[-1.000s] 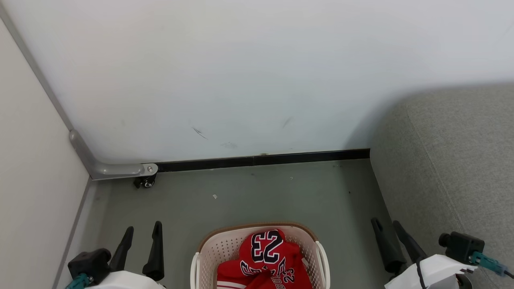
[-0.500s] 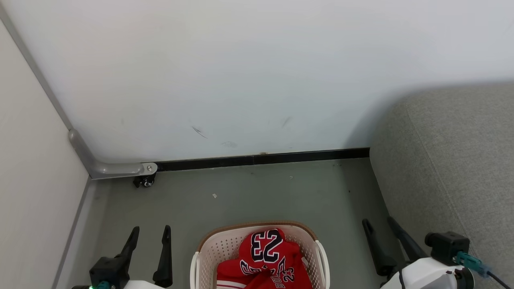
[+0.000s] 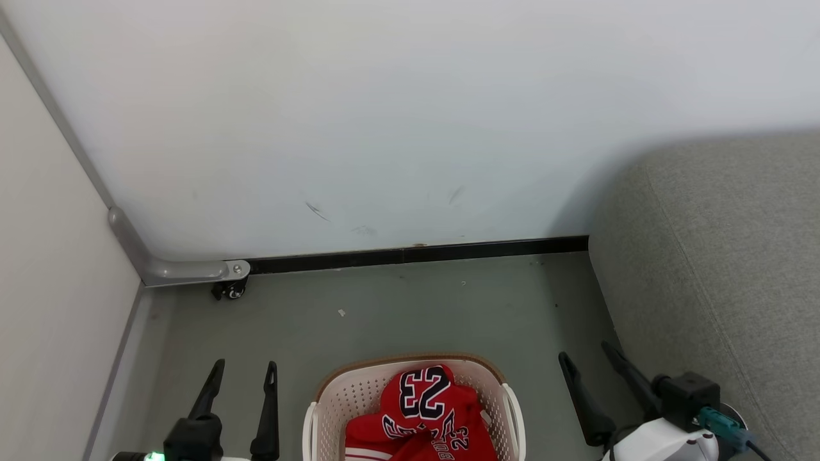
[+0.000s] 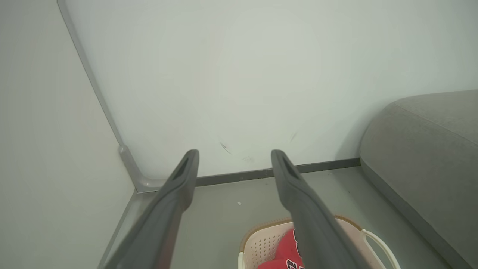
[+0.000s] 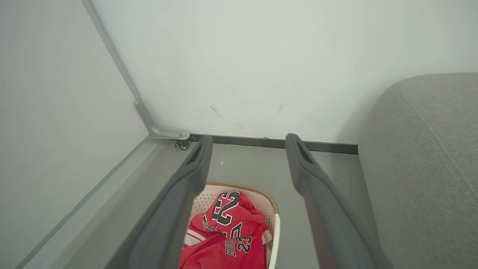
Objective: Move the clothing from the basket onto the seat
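1. Your left gripper (image 3: 246, 365): fingers apart, empty, left of the basket (image 3: 349, 400).
2. Your right gripper (image 3: 584, 351): fingers apart, empty, between basket and seat (image 3: 724, 256).
3. The clothing (image 3: 423, 410) lies bunched in the basket, beside the seat.

We read a large black 23 with a white outline on the red clothing (image 3: 419, 422), on its far fold inside the basket (image 3: 356, 392). In the head view it stands upside down. Nearer and a bit right, another fold carries a small 23 in the same black and white, turned sideways. Block lettering runs just beside that small 23. We get BUL in the head view and BULL in the right wrist view, and the rest is lost in the folds. Between the large 23 and the small 23 sits more curved black-and-white lettering, too crumpled to read. The left wrist view catches a scrap of print at its bottom edge, cut off and unreadable.
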`<state>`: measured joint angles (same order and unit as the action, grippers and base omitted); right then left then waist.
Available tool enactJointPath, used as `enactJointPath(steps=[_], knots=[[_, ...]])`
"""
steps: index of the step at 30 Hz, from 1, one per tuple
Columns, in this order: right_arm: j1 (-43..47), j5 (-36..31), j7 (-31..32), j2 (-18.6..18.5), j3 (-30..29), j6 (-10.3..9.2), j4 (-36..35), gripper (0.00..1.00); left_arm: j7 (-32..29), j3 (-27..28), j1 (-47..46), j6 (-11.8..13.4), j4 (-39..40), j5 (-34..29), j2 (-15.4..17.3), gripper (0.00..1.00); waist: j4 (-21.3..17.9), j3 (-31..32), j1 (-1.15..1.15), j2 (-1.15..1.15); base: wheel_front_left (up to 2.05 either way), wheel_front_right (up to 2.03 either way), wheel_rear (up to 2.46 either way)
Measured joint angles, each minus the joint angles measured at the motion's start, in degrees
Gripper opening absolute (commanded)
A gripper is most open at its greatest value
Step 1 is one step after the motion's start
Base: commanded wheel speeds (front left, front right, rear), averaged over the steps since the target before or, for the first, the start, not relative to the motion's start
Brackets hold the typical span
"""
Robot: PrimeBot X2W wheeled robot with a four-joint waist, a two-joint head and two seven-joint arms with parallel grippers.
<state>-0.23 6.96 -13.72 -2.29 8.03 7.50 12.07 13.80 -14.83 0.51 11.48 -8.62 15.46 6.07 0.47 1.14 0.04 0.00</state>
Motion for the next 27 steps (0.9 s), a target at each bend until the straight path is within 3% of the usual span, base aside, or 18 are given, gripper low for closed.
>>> enactJointPath(steps=[27], knots=[[0.1,-1.0,-0.5,0.0,0.2,0.0,-0.5,1.0,0.5,0.6,-0.2,0.2,-3.3,-0.4,0.3,1.0,-0.5,-0.1,-0.01,0.0,0.0,0.0,0.0]])
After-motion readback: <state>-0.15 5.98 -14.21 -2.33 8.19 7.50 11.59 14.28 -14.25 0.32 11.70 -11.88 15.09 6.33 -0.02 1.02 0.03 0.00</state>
